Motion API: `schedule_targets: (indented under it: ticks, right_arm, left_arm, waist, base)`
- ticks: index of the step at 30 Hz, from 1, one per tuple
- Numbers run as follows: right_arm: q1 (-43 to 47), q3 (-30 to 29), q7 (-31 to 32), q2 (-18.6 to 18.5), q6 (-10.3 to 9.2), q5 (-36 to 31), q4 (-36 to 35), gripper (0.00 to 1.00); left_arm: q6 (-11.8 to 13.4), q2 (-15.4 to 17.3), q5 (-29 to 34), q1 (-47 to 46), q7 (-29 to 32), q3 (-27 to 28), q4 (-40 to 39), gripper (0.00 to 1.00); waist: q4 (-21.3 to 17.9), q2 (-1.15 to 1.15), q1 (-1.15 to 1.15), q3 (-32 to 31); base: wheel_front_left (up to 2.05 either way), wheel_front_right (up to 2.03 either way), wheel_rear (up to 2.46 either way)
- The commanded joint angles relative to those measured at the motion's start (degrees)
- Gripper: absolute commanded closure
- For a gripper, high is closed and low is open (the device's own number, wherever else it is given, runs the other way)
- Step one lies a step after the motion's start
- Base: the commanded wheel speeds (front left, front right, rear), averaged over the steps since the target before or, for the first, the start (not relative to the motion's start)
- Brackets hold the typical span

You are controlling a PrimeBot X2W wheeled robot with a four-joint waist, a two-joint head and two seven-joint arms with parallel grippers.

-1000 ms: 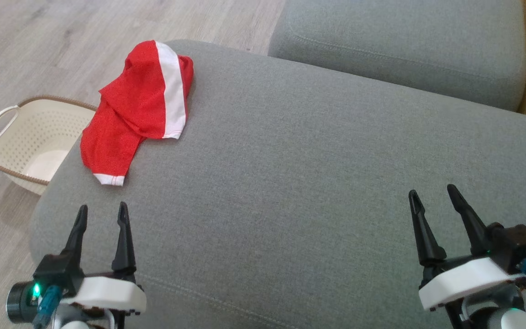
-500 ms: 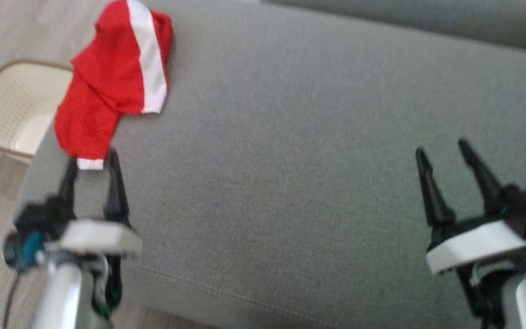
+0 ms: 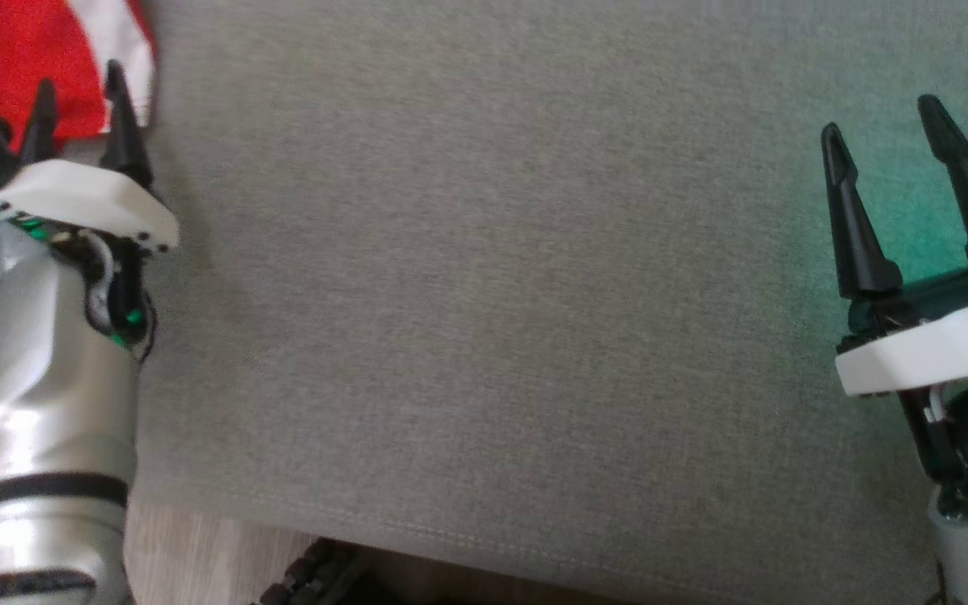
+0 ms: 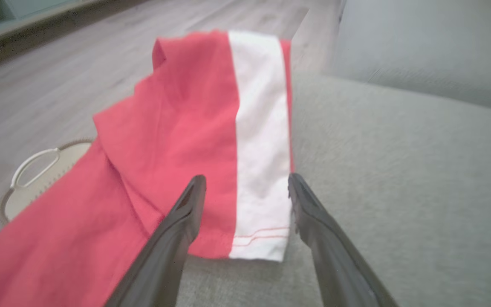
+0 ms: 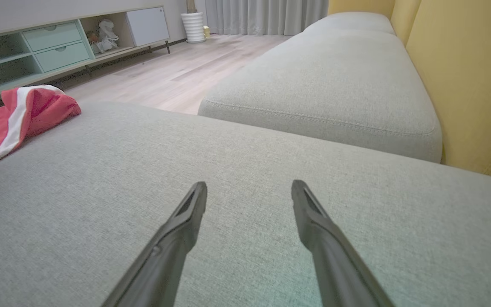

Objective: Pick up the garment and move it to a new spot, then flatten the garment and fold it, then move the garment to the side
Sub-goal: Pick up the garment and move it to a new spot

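- Grey woven-fabric sofa seat cushion (image 3: 484, 336): broad and bare across its middle; carries the garment at its far-left corner.
- Red cloth garment with white stripe (image 4: 177, 140): crumpled, stripe running near to far.
- Left end effector (image 3: 79, 77): jaws spread, empty, tips at the garment's near hem; the nearer arm.
- Right end effector (image 3: 878, 118): jaws spread, empty, well apart to the right.

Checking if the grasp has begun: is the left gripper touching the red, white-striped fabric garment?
Cannot tell. The left wrist view shows the left gripper over the red garment hem; hovering or resting is unclear.
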Motion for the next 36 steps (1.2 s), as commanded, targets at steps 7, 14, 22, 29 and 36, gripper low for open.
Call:
schedule_targets:
  ticks: [7,14,22,29,36]
  right_arm:
    - [-2.06,1.88,-1.46,0.06,0.39,0.86,-0.54,0.00]
    - [-1.92,1.27,-3.13,1.20,0.39,1.47,1.62,0.00]
    - [-0.16,-0.94,-5.62,3.09,0.39,2.14,4.06,0.00]
    - [2.41,-2.34,-6.94,4.66,0.39,2.55,5.31,0.00]
    - [7.00,-2.98,-7.62,6.30,0.39,3.39,6.21,0.00]
  left_arm:
    - [-2.04,5.91,-2.04,-9.01,1.90,3.00,17.38,0.00]
    - [-2.27,7.71,-1.12,-11.59,0.55,1.84,23.73,1.00]
    - [1.37,9.61,2.54,-4.97,-0.60,4.22,4.09,1.00]
    - [3.28,8.75,6.21,5.52,-0.61,6.37,-14.00,1.00]
    - [4.09,6.25,8.24,19.52,-0.62,6.82,-32.64,1.00]
  waist:
    - [-3.98,0.00,-0.03,3.94]
    - [-4.22,0.00,-0.03,1.59]
    - [-3.87,0.00,-0.03,-6.19]
    - [-4.52,0.00,-0.03,-13.14]
    - [-6.10,0.00,-0.03,-20.35]
  base:
    - [0.00,0.00,0.00]
    - [0.00,0.00,0.00]
    - [0.00,0.00,0.00]
    - [0.00,0.00,0.00]
    - [0.00,0.00,0.00]
